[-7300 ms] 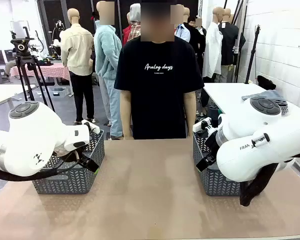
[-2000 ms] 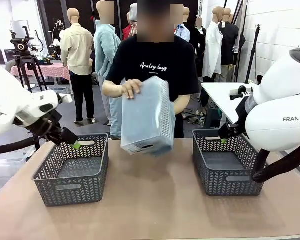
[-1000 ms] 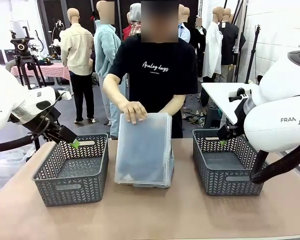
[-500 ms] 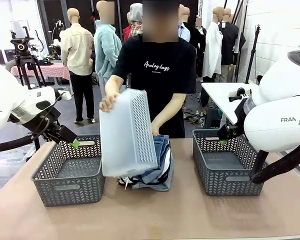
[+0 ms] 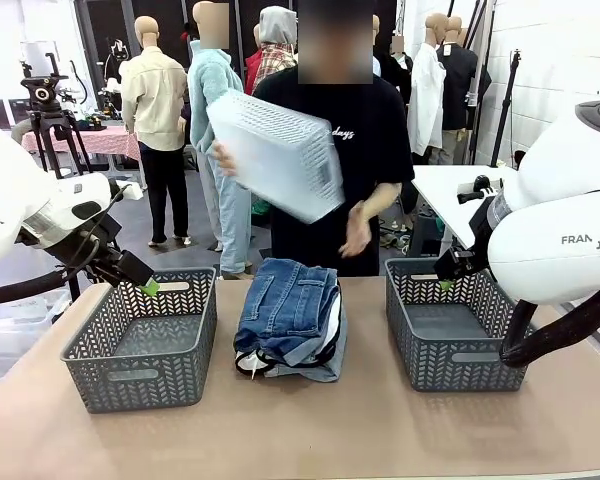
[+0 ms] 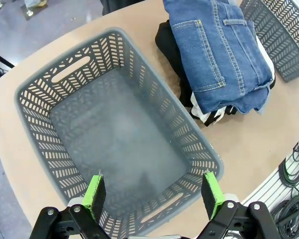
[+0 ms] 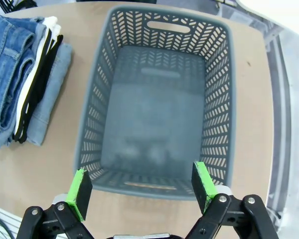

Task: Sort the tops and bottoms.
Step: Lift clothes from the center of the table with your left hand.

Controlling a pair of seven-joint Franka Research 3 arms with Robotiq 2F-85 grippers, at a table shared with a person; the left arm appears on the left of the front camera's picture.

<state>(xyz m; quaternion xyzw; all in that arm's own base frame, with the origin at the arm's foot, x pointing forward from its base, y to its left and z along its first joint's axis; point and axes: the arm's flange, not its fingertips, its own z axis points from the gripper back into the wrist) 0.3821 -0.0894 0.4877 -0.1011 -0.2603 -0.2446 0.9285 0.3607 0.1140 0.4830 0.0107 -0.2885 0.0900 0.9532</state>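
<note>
Lifted clear since half a second ago, the translucent bin [image 5: 275, 152] that was tipped against the clothes is now up at the person's [image 5: 365, 140] chest, tilted, one hand [image 5: 223, 158] on its left end and the other hand [image 5: 358, 235] loose below it. That leaves the whole pile uncovered on the table [image 5: 300, 440], midway between the left basket [image 5: 140, 375] and the right basket [image 5: 450, 370], touching neither. There are four folded garments in one stack, two bottoms and two tops. The dark blue jeans [image 5: 285, 300] lie uppermost with a stitched back pocket facing up. Under them come the white top [image 7: 26, 97] with black edging and the black top [image 6: 167, 45], both seen edge-on as thin layers. The pale denim [image 5: 315, 370] is at the bottom, sticking out along the right side and near end. The stack's long axis runs near to far. The folded ends point at the near edge of the table, and what looks like the jeans' waistband lies toward the person. Both grey baskets hold nothing, and their long sides also run near to far. The left gripper [image 5: 150, 288] hangs above the left basket, its jaws spread wide and gripping nothing, and its wrist view looks straight down into that basket. The right gripper [image 5: 443, 283] hangs above the near part of the right basket, jaws equally wide apart and bare.
</note>
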